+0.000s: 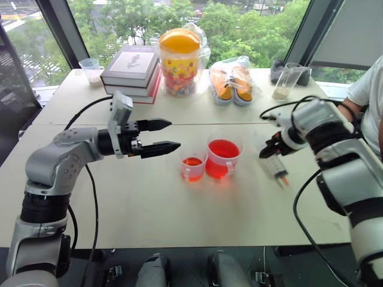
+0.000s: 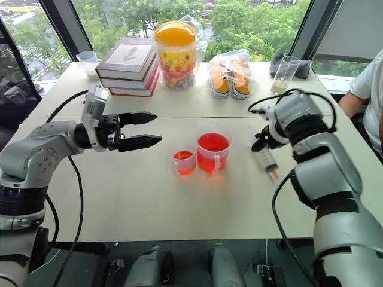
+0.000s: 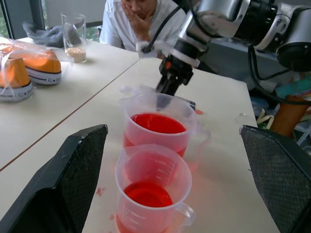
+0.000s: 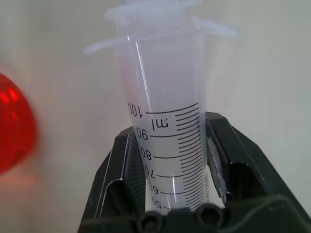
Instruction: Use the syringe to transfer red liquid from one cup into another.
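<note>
The right gripper (image 2: 261,143) has its fingers closed on the barrel of the syringe (image 2: 267,161), just right of the big cup, with the orange tip pointing down and toward the front edge. The left gripper (image 2: 146,128) hangs with fingers wide open and empty, left of the cups. The big cup (image 2: 212,152) with red liquid (image 2: 212,143) stands at mid-bench, the small cup (image 2: 184,162) just beside it. The step now is probably lifting the syringe; keep the grip firm, turn the tip straight down, and clear the big cup's rim before dipping.
</note>
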Motion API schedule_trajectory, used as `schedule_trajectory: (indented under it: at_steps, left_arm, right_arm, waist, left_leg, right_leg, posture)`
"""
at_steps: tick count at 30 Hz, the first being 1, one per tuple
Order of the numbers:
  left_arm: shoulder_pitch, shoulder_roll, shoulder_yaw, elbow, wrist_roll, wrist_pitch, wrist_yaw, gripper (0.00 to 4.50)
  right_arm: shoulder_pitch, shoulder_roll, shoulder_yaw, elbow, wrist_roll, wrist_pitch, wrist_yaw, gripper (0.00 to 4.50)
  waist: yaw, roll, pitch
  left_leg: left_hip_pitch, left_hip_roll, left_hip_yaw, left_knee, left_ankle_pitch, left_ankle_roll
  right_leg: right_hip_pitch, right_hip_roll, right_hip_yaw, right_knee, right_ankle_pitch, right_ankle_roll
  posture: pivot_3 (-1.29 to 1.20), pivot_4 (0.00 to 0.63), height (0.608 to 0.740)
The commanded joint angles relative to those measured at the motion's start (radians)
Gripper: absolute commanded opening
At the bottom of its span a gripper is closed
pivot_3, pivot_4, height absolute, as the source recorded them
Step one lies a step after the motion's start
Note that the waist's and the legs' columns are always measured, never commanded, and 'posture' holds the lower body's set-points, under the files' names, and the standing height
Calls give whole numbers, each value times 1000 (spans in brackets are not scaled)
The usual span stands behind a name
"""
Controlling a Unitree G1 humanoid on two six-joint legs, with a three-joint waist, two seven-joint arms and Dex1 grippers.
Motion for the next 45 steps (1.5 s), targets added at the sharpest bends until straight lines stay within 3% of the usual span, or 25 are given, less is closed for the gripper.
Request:
schedule_trajectory:
  at_steps: [1,5,9,14,19,28,34,45]
  left_arm:
    - [-49,21,4,41,12,-24,-42,4500]
    - [-129,2,-31,136,51,-54,-79,4500]
    - [-186,-26,-68,245,104,-102,-121,4500]
    - [-251,-47,-81,307,123,-119,-170,4500]
    - [-295,-77,-117,365,164,-155,-214,4500]
    - [-415,-206,-140,472,192,-183,-244,4500]
    - [-484,-263,-135,483,173,-159,-273,4500]
    - [-517,-331,-196,562,262,-242,-325,4500]
  right_arm:
    - [19,-51,-207,-265,39,-3,-100,1380]
    - [119,-4,-463,-590,121,-49,-204,1380]
    - [255,168,-689,-950,268,-93,-282,1380]
    - [488,306,-698,-1255,361,-218,-337,1380]
    - [652,356,-646,-1277,355,-372,-387,1380]
    - [805,397,-531,-1166,295,-620,-460,1380]
    - [839,399,-507,-1150,306,-652,-488,1380]
    - [846,396,-479,-1178,328,-647,-518,1380]
  waist:
    - [0,0,0]
    - [-1,0,0]
    - [-1,0,0]
    - [3,0,0]
    - [2,0,0]
    - [0,0,0]
    - [-1,0,0]
    - [-1,0,0]
  left_leg:
    - [0,0,0,-1,0,0]
    - [0,0,0,-1,0,0]
    - [1,0,-1,0,0,0]
    - [0,1,-2,0,0,0]
    - [2,-1,-1,2,0,0]
    - [3,-1,-3,2,0,0]
    - [3,0,-4,1,0,0]
    - [3,0,-4,1,0,0]
  right_leg:
    - [0,0,0,0,0,0]
    - [0,0,0,0,0,0]
    - [2,1,-1,0,0,0]
    - [2,1,-2,0,0,0]
    - [5,-1,-2,-2,0,0]
    - [7,1,-2,-2,0,0]
    - [6,1,-2,-2,0,0]
    - [7,1,-2,-2,0,0]
  posture:
    - [0,150,740]
    - [0,150,740]
    - [0,150,740]
    - [0,150,740]
    - [0,150,740]
    - [0,150,740]
    - [0,150,740]
    - [0,150,740]
